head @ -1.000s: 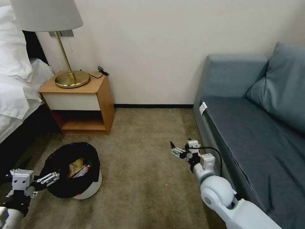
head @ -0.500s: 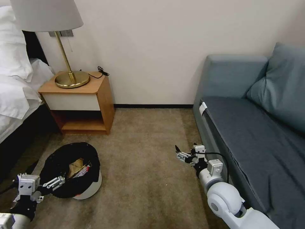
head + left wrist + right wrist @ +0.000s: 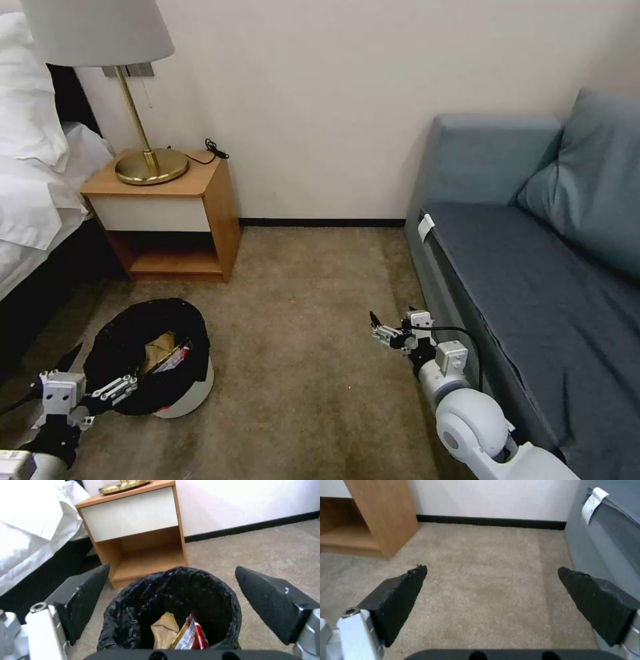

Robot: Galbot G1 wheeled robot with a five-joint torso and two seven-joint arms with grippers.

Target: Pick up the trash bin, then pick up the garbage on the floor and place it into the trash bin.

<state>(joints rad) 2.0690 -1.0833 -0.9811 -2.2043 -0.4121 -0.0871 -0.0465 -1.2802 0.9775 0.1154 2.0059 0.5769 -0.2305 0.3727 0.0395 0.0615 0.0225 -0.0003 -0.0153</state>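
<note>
- The trash bin point(image 3: 175, 387) is standing upright on the carpet point(image 3: 307, 373) in the lower left of the head view, its black bag point(image 3: 127, 347) folded over the rim.
- Inside it, the crumpled brown paper point(image 3: 164, 632) and the red-and-white wrapper point(image 3: 193, 636) are lying against each other near the bottom; a gold-brown edge is showing between them, too small to name surely.
- The left hand point(image 3: 97, 373) is sitting at the bin's near-left side, its fingers point(image 3: 88, 597) spread wide. In the left wrist view the two pads are standing on either side of the bin without touching it.
- The right hand point(image 3: 387, 320) is hanging over bare carpet in the lower middle of the head view, just beside the front of the grey sofa point(image 3: 533, 267), fingers point(image 3: 403, 597) spread apart and holding nothing.
- The wooden nightstand point(image 3: 177, 213) is sitting in the upper left, carrying a brass lamp point(image 3: 143, 160), with the bed point(image 3: 33, 193) at the far left edge.
</note>
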